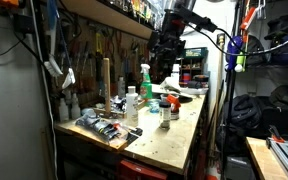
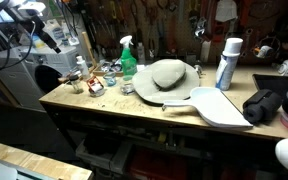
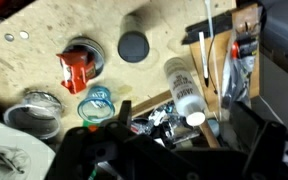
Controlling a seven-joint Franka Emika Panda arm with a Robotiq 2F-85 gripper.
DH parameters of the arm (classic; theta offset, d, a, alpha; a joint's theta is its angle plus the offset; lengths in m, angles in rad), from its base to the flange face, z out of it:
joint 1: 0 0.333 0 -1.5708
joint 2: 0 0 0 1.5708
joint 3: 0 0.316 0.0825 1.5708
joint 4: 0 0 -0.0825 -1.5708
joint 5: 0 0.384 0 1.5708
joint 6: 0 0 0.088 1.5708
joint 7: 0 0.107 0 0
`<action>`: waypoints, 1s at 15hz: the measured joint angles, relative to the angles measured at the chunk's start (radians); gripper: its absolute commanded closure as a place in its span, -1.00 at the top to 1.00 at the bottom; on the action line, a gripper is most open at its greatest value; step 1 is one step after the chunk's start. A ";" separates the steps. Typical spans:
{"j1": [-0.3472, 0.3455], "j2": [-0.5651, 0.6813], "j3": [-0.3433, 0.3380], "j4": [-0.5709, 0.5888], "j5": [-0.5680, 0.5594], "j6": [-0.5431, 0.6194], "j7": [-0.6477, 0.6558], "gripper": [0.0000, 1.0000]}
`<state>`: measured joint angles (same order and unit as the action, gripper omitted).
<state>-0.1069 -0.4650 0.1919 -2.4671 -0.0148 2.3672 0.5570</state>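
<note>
My gripper [image 3: 182, 128] shows as dark fingers at the bottom of the wrist view, spread apart with nothing between them. It hangs well above the wooden workbench [image 1: 174, 135]. Right below it are an upright white bottle [image 3: 184, 90] and a tray of small dark parts [image 3: 149, 118]. Nearby on the bench are a blue-lidded jar [image 3: 97, 103], a clear jar [image 3: 42, 105], a red object in a round holder [image 3: 76, 65] and a black-lidded jar [image 3: 134, 45]. In an exterior view the gripper [image 1: 164, 70] hovers over a green spray bottle [image 1: 145, 80].
In an exterior view a grey hat [image 2: 169, 75], a green spray bottle [image 2: 128, 58], a white can [image 2: 227, 62], a white scoop [image 2: 219, 105] and a black bundle [image 2: 267, 105] sit on the bench. A tool wall stands behind. A parts tray [image 1: 104, 128] lies at the back of the bench.
</note>
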 measured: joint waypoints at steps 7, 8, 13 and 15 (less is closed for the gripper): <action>-0.010 0.111 -0.005 0.086 0.000 0.080 0.030 1.00; -0.005 0.114 -0.008 0.083 0.000 0.127 0.027 1.00; 0.044 0.180 -0.026 0.084 0.056 0.440 -0.031 1.00; 0.068 0.224 -0.030 0.096 0.069 0.492 -0.091 1.00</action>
<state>-0.0386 -0.2411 0.1623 -2.3712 0.0541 2.8592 0.4656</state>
